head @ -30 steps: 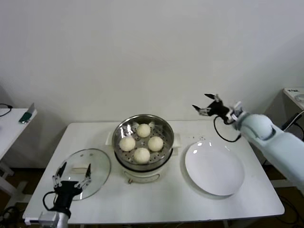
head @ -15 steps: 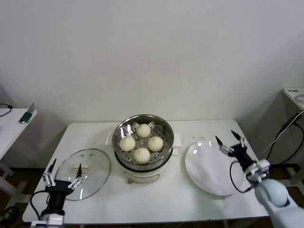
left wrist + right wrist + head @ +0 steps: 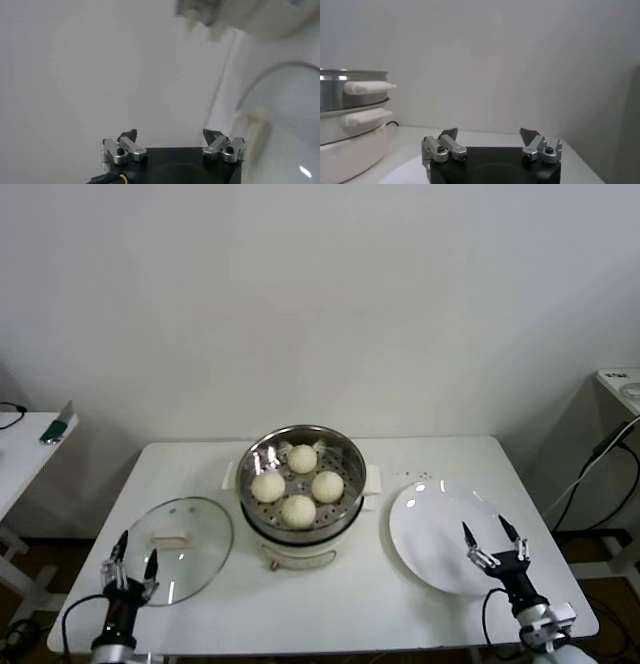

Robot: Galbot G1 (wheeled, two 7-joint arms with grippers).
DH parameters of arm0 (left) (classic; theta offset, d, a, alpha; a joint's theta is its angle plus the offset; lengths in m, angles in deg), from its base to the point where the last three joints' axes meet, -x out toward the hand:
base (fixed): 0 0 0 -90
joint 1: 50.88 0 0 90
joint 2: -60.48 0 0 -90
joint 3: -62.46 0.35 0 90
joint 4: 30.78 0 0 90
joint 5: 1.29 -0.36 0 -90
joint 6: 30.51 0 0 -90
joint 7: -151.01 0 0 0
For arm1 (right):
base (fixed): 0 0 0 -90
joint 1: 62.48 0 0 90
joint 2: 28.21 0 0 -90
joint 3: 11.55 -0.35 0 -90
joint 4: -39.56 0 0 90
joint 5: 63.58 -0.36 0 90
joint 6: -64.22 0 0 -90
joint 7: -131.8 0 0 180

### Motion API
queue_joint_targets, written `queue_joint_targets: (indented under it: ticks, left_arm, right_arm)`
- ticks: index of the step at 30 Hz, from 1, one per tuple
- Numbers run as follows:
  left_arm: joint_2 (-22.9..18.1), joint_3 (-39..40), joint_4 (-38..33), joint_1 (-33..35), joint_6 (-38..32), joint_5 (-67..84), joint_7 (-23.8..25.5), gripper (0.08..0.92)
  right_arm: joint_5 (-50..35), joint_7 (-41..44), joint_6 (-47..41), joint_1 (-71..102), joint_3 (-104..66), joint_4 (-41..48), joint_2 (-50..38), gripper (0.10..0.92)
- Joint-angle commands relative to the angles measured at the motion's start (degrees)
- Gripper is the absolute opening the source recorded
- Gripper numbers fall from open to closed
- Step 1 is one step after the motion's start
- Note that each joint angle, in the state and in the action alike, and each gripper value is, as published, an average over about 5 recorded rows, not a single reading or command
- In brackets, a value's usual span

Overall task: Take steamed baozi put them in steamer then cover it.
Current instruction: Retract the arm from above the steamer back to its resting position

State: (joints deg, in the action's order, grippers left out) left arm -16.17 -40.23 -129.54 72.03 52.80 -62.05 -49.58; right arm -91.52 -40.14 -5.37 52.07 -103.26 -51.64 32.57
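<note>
Left end effector (image 3: 128,569) is held level well above the table's (image 3: 330,609) near-left edge, jaws wide, empty. Just beyond it lies the round clear glass lid (image 3: 182,535), cream handle seemingly running left-right; the left arm is nearer. Centre: four cream-white steamed baozi (image 3: 299,510) sit in the shiny steel steamer (image 3: 301,489), uncovered. Flat white plate (image 3: 448,537); right end effector (image 3: 497,546) spread wide, empty, at its near rim.

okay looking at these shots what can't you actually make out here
- Steamer front controls: head view, too small to read.
- Glass lid: left wrist view, blurred and cut off by the edge.
- Steamer's inside and baozi: right wrist view sees only the outer wall.
- Small object on the side table: head view, too small to identify.
- Both arms behind the left hand and right hand: cut off by the bottom edge.
</note>
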Motion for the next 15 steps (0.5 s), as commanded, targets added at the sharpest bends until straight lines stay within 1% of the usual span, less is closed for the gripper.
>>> queue_joint_targets:
  ticks: [1,10,15]
  left_arm:
    - [1.1,0.7,15.1,-7.1,0.0,-16.5,-5.1,0.823]
    - [1.0,1.7,14.5,-12.1,1.4,-18.4,-2.7,0.823]
    - [0.9,2.2,16.9,-15.3,2.2,-19.7,-1.4,0.823]
  right_arm:
    - [1.8,-0.4,2.5,3.5,-2.7,-0.9,4.5,0.823]
    - [2.0,-0.6,2.9,4.1,-3.2,-0.6,5.1,0.823]
    - [1.9,-0.7,3.0,4.7,-3.6,-1.1,5.4,0.823]
